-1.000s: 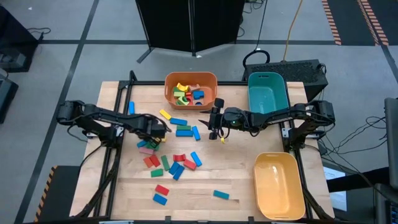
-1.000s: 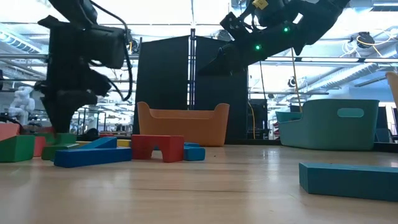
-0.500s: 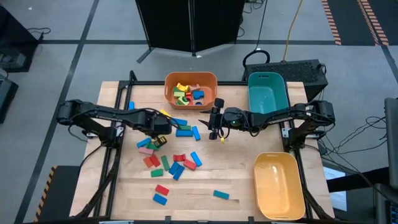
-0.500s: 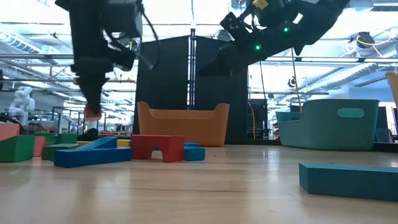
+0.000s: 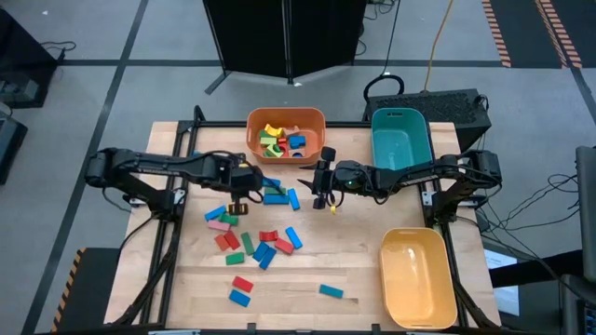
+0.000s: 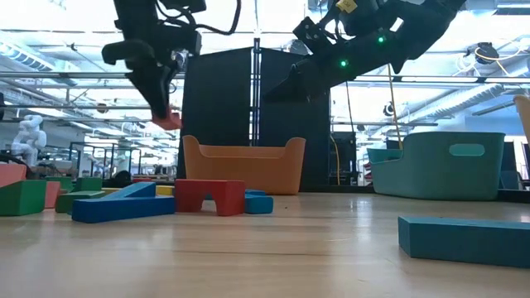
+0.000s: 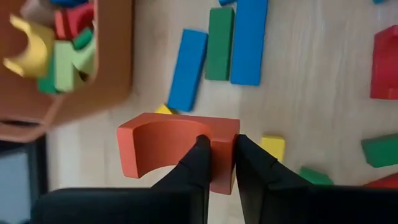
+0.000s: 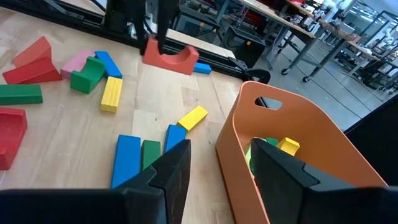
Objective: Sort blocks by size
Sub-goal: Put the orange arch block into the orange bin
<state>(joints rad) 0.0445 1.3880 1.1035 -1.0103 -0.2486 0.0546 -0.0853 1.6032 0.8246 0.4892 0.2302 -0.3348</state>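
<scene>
left gripper point(image 7: 216, 163) is clamped on a red arch block point(image 7: 168, 149); orange bin point(image 5: 285, 122) sits just up-right of it in the high view; right gripper point(image 8: 214, 165) hangs open

in the left wrist view the orange bin point(image 7: 93, 93) runs off the picture's edge, its blocks point(image 7: 59, 43) blurred into smears of yellow, green and red. the left gripper point(image 7: 217, 146) covers part of the red arch block point(image 7: 161, 149) where its fingers point(image 7: 198, 163) pinch it. in the low view the yellow bin point(image 6: 524, 112) shows only as a sliver at the edge, and the right arm is cut off at the top.
</scene>
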